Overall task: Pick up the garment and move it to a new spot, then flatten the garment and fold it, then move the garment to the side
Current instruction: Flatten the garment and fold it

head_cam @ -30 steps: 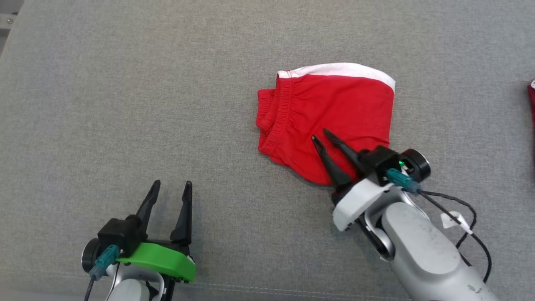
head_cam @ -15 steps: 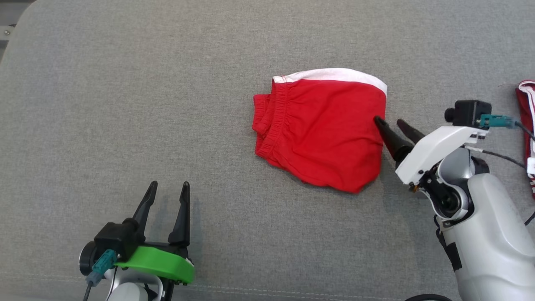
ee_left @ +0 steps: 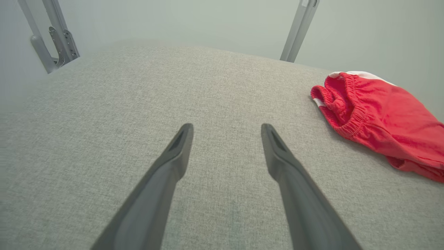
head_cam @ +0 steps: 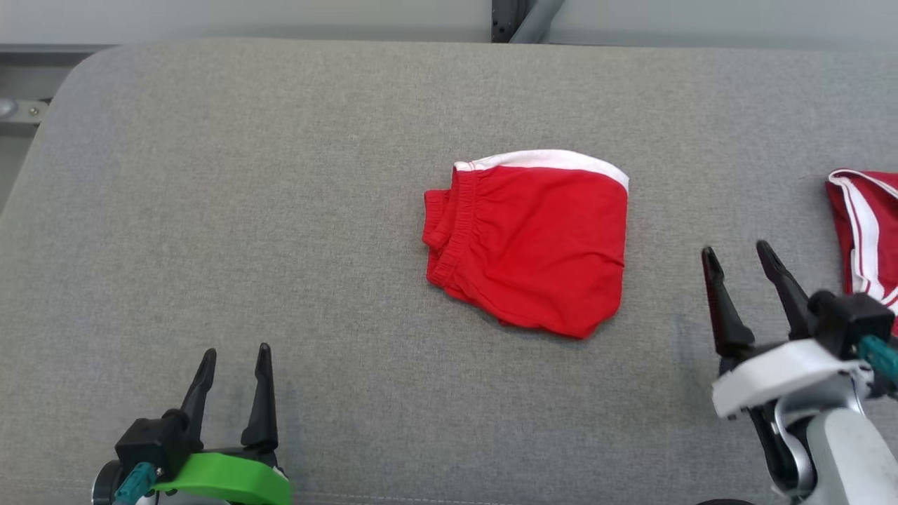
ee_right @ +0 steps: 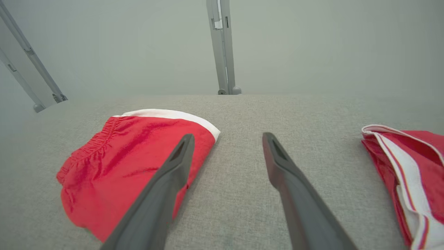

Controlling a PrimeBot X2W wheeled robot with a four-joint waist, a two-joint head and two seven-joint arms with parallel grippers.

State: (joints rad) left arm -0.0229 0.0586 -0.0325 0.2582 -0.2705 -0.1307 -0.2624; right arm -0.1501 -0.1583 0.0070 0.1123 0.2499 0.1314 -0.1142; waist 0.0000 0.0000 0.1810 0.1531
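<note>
The garment (head_cam: 533,242) is a pair of red shorts with a white edge, folded into a compact shape at the middle of the grey padded table (head_cam: 280,175). It also shows in the left wrist view (ee_left: 378,118) and the right wrist view (ee_right: 131,166). My right gripper (head_cam: 736,254) stands open to the right of it, apart from the cloth, with nothing between its fingers. My left gripper (head_cam: 235,354) is open near the front left, well clear of the garment.
A second red garment with white stripes (head_cam: 866,231) lies at the table's right edge, also in the right wrist view (ee_right: 409,173). Metal frame posts (ee_right: 222,45) stand behind the table's far edge.
The right gripper opened and let go of the garment, then drew back to the right and toward me. The head camera has tilted, so the whole scene shifted down.
</note>
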